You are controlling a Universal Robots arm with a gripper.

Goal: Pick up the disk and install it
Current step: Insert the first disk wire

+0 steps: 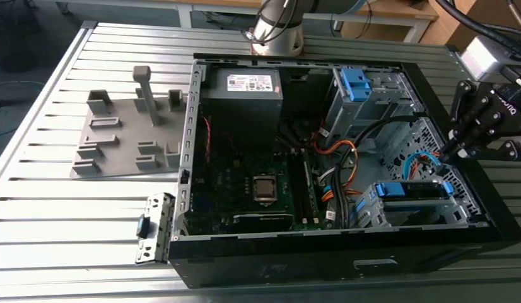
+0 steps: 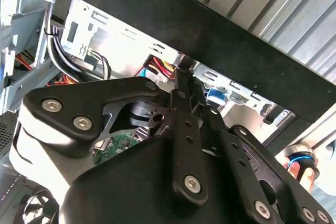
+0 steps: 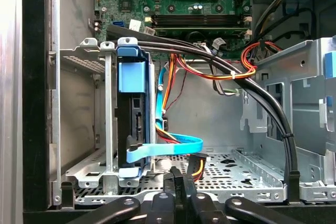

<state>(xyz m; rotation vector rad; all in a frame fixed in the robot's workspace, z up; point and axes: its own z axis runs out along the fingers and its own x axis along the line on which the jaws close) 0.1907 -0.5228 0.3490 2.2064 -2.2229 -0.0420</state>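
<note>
The disk [image 1: 410, 192] sits in the metal drive cage at the case's corner on the exterior view's right, blue rails at both ends. In the first wrist view the disk [image 3: 131, 111] stands on edge in that cage under a blue carrier tab, and a light blue flat cable [image 3: 173, 145] runs to it. My gripper [image 1: 454, 151] hangs over the case's wall just above and beside the cage, apart from the disk. Its black fingers [image 3: 169, 178] are nearly closed, most likely on something thin, and they look the same in the second wrist view, where the gripper [image 2: 182, 80] points into the case.
The open black computer case [image 1: 328, 265] lies on a slatted metal table [image 1: 67, 214]. Inside are a motherboard [image 1: 252, 183], a grey power supply [image 1: 243, 85], cable bundles [image 1: 345, 158] and an upper bay with a blue bracket [image 1: 355, 82]. A grey fixture plate [image 1: 126, 136] lies at the exterior view's left.
</note>
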